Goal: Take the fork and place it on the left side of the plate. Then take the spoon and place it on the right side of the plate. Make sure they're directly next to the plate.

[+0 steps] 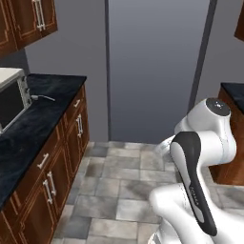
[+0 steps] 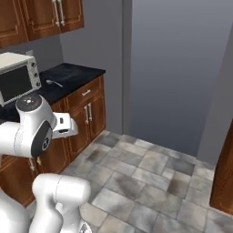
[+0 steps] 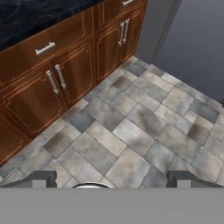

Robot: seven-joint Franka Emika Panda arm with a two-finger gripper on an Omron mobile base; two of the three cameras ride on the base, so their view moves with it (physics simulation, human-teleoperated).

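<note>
A small all-silver utensil, seemingly the spoon (image 1: 43, 97) (image 2: 54, 83), lies on the black counter (image 1: 28, 124) (image 2: 73, 75), just right of the toaster oven. The fork and the plate are out of view. My gripper (image 3: 116, 180) hangs over the tiled floor in front of the lower cabinets, well away from the counter top. Its fingertips (image 3: 43, 177) stand wide apart with nothing between them, so it is open. The arm's white elbow (image 2: 32, 125) is folded beside the cabinets.
A white toaster oven (image 1: 9, 95) (image 2: 18, 79) stands on the counter. Brown drawers and doors (image 3: 57, 65) run below it. A grey wall panel (image 1: 152, 66) closes the back. A second counter end (image 1: 233, 90) is at the right. Tiled floor (image 3: 131, 122) lies open between.
</note>
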